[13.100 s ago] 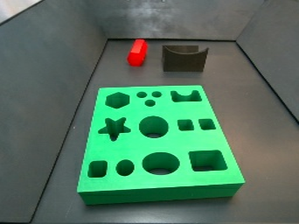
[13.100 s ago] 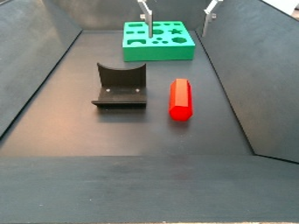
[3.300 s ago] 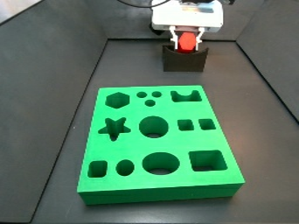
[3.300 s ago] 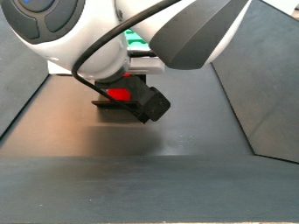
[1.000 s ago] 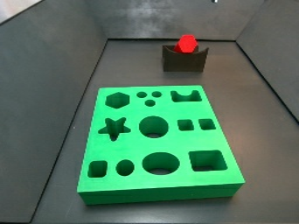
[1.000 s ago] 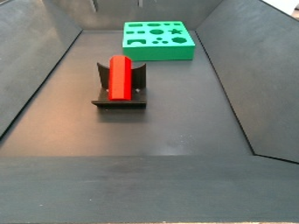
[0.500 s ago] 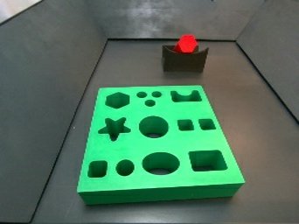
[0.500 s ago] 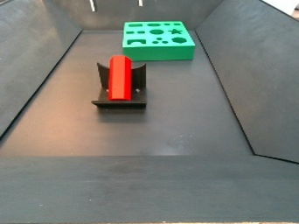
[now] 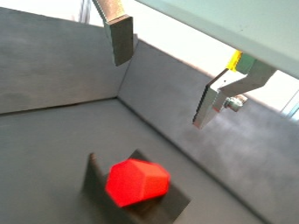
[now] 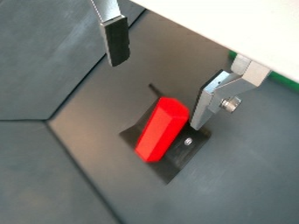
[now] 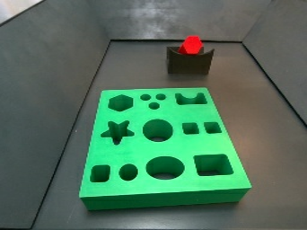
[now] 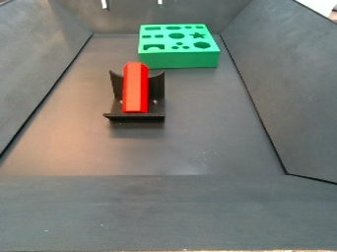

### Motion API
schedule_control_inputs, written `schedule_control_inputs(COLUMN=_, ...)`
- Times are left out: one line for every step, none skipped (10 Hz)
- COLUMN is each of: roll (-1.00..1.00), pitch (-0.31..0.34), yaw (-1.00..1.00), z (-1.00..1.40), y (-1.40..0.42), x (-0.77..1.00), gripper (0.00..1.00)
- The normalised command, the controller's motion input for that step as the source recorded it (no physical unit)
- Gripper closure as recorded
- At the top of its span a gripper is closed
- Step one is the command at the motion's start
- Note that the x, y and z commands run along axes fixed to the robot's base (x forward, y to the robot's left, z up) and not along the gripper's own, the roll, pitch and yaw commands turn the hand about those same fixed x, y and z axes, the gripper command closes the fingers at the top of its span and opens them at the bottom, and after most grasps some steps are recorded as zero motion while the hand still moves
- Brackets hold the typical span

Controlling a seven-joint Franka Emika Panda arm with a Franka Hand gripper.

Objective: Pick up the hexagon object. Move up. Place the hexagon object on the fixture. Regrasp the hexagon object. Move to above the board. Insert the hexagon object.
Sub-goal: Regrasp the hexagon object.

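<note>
Jaws stand wide apart and empty: the gripper point(image 10: 163, 70) hangs above the fixture point(image 12: 134, 103), clear of the hexagon object point(image 10: 160, 129), which leans in the fixture's notch, well apart from the board point(image 11: 161, 144). Judged step: regrasp. Recommend descending centred, pads point(image 10: 115, 44) meeting two opposite flat faces, closing squarely to avoid twisting. The piece is smooth, bright red, six-sided in section; fixture matt dark; board green with shaped cut-outs; worktop point(image 12: 198, 148) dull grey.
</note>
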Motion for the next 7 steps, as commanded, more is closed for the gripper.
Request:
schedule_control_inputs(roll=1.00, pitch=0.085, yaw=0.07, z=-0.01, y=-0.03, x=0.09, gripper=0.00)
schedule_control_inputs(roll=1.00, pitch=0.119, yaw=0.08, z=-0.01, y=-0.04, x=0.10, gripper=0.00)
schedule_control_inputs(roll=1.00, pitch=0.148, yaw=0.11, z=-0.02, y=-0.04, x=0.11, gripper=0.00)
schedule_control_inputs(roll=0.88, pitch=0.160, yaw=0.14, z=-0.02, y=-0.04, x=0.10, gripper=0.00)
schedule_control_inputs(roll=0.75, pitch=0.154, yaw=0.15, z=-0.01, y=-0.04, x=0.10, gripper=0.00)
schedule_control_inputs(roll=0.50, pitch=0.129, yaw=0.17, z=-0.02, y=-0.04, x=0.10, gripper=0.00)
schedule_control_inputs(roll=0.30, pitch=0.101, yaw=0.18, z=-0.01, y=-0.03, x=0.10, gripper=0.00)
